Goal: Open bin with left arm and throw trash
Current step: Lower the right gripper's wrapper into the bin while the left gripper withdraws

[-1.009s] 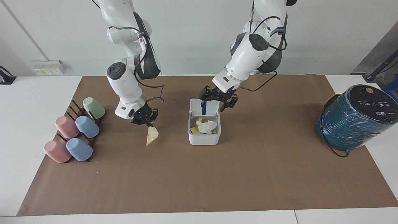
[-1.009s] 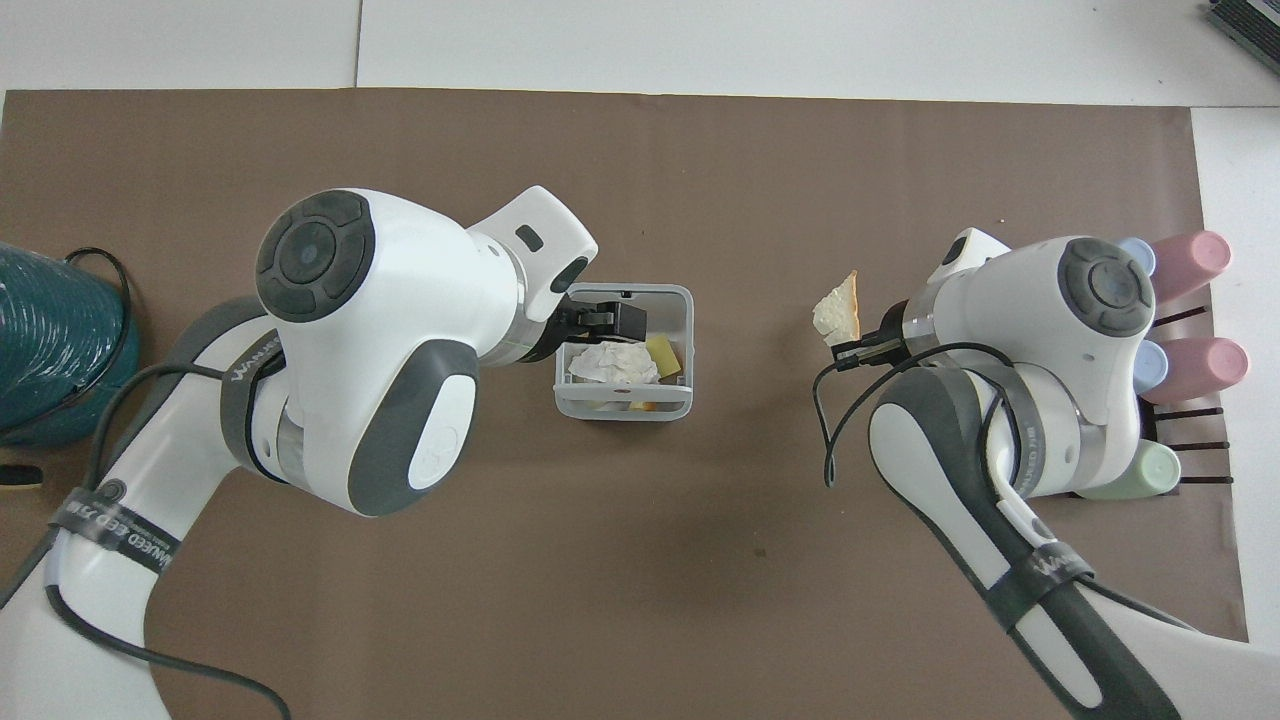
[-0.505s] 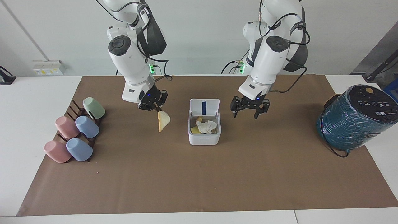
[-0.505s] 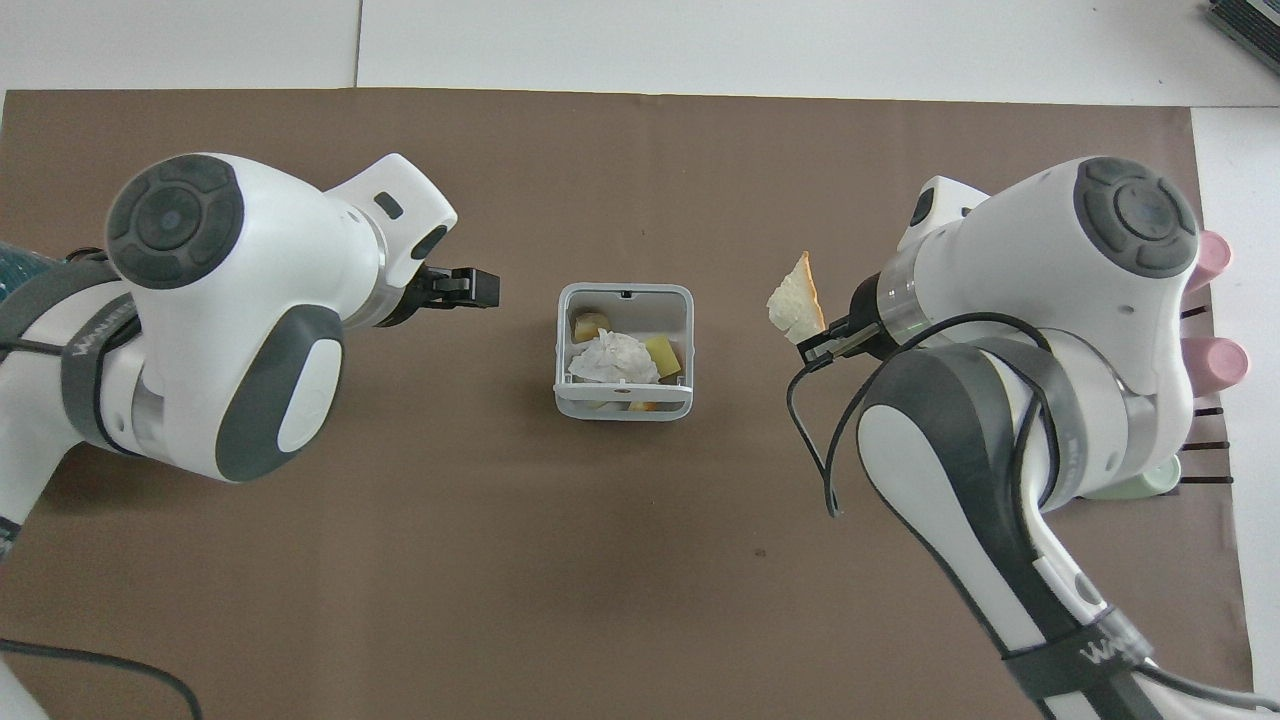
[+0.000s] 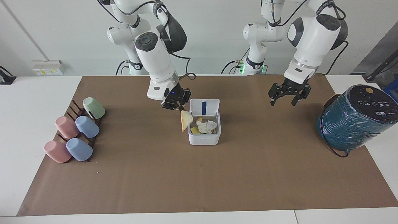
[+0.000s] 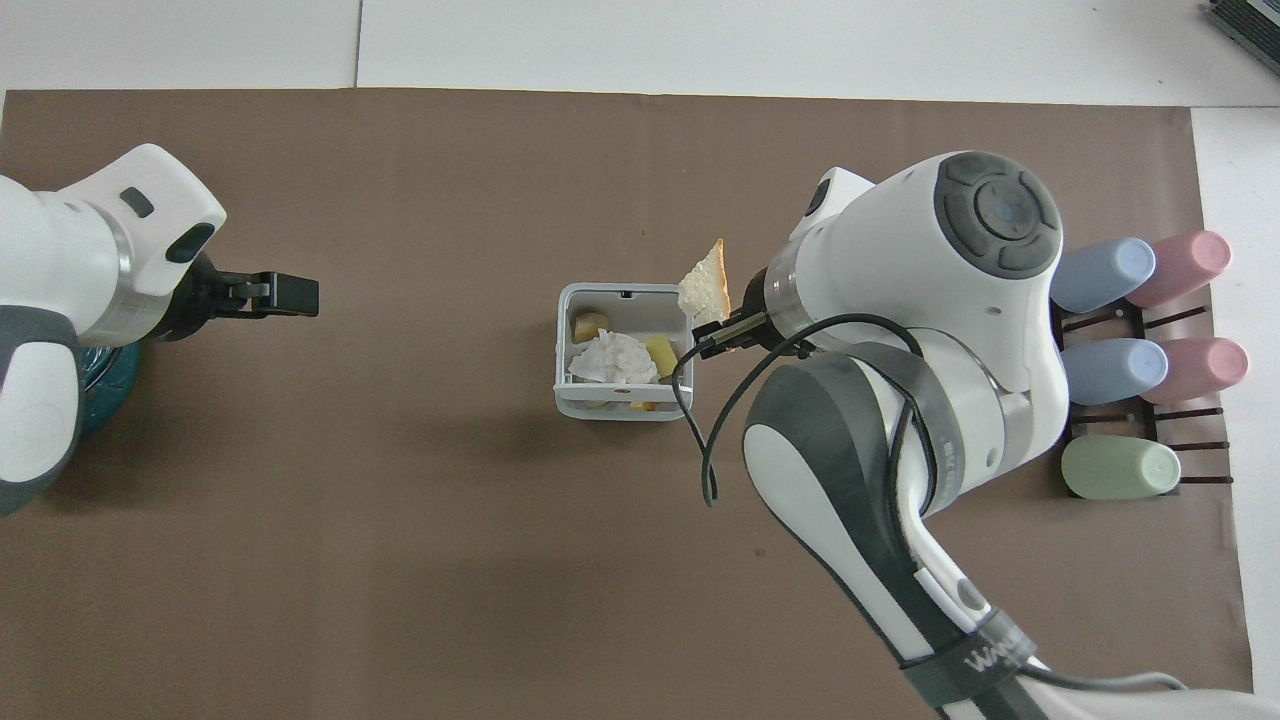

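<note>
1. Bin (image 5: 204, 137): you'll find it at the middle of the brown paper mat (image 5: 199, 180), a small white square box with rounded corners, its hinged lid (image 5: 204, 107) standing upright on the side nearer the robots.
2. Inside it you can see a crumpled white paper wad (image 6: 612, 358) and a few yellowish scraps.
3. Your right gripper (image 5: 176, 107) hangs over the bin's edge toward the right arm's end of the table, fingertips pinched together on the top of a tan bread wedge (image 5: 186, 120); the wedge dangles point down, just beside the bin's wall.
4. Your left gripper (image 5: 289, 100) hovers over bare mat between the bin and the teal-wrapped cylinder (image 5: 354, 118), fingers spread apart and holding nothing.
5. The mat is smooth, matte kraft paper laid on a white table (image 5: 31, 124); a plain pale wall stands at the robots' end.
6. At the right arm's end, five pastel cups (image 5: 76, 132) lie on their sides on a dark slatted rack, well apart from the bin.
7. The shiny, ribbed cylinder sits on the mat's edge at the left arm's end, with a black cable at its base.
8. You have a wide stretch of open mat on the side of the bin farther from the robots.
</note>
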Tool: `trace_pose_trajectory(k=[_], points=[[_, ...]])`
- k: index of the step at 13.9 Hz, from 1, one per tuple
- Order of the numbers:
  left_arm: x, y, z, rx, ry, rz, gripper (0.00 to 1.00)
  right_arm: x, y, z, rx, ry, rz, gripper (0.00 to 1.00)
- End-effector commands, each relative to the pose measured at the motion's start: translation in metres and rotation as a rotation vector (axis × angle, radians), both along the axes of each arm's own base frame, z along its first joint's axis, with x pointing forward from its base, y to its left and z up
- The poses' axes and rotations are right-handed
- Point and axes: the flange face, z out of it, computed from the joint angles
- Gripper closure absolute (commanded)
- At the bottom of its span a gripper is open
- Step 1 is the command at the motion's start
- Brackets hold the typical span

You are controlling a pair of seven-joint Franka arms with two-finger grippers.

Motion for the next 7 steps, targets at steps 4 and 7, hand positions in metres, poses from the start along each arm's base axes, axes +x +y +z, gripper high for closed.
trace_pose_trajectory(k=[4,7], points=[[0.006,0.029,0.072,0.045,0.025,0.005,0.0,-0.007,0.049,-0.015,0.06,0.112,-0.256,1.0],[0.005,0.032,0.093,0.049,0.071,0.008,0.0,-0.011,0.053,-0.019,0.061,0.136,-0.292,1.0]])
